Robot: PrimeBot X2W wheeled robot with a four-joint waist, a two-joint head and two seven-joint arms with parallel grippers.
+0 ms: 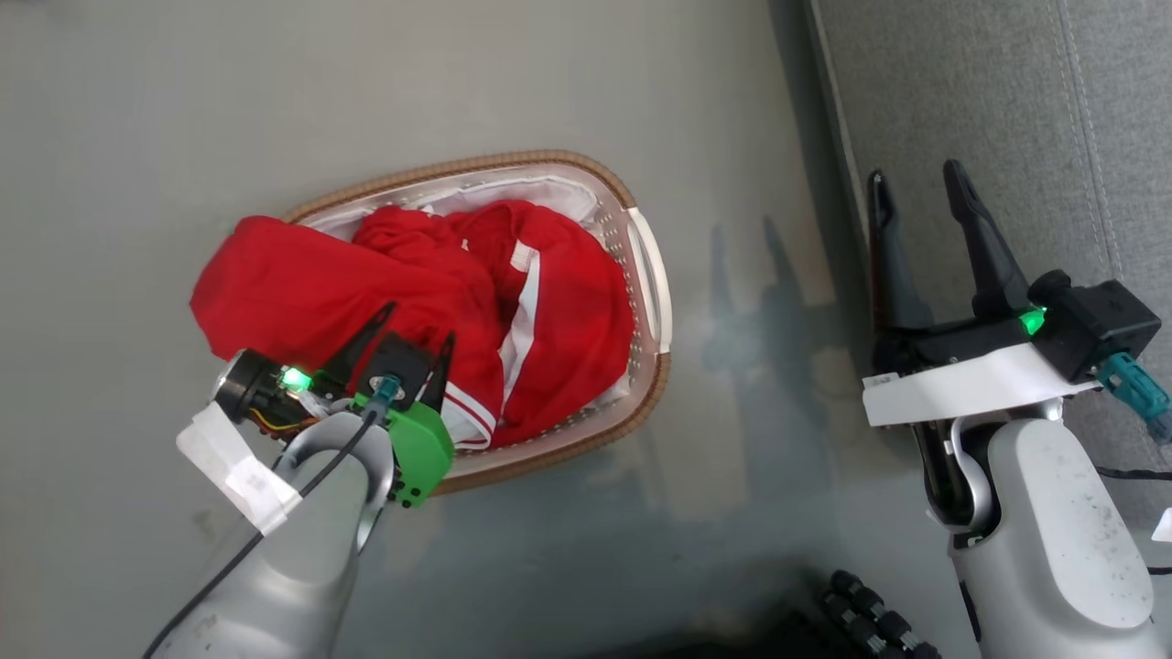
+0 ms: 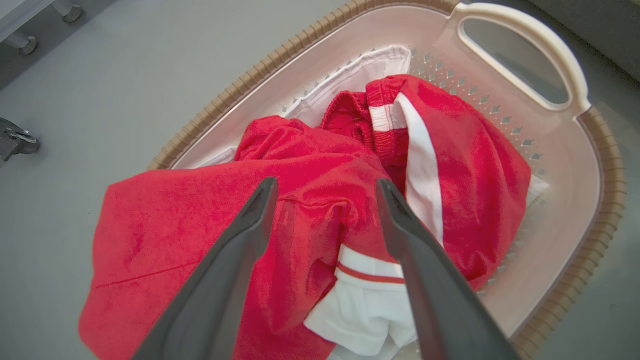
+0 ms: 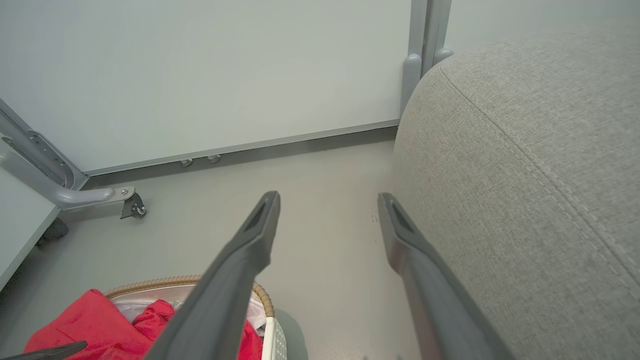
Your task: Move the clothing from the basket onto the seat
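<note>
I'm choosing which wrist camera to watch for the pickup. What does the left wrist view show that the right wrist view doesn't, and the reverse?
Left wrist view, not the right: a red-striped white cuff and a long white stripe on the garments. Right wrist view, not the left: the seat with its stitched seam, and a white wall panel. Both: the red clothing, the basket with its brown rim, and the grey floor.

The grey floor below me is smooth and a bit shiny. The laundry basket sits right on it. The big grey seat stands on my right, near the basket but not touching. A little wheel of a grey frame rests on the floor by the wall.
</note>
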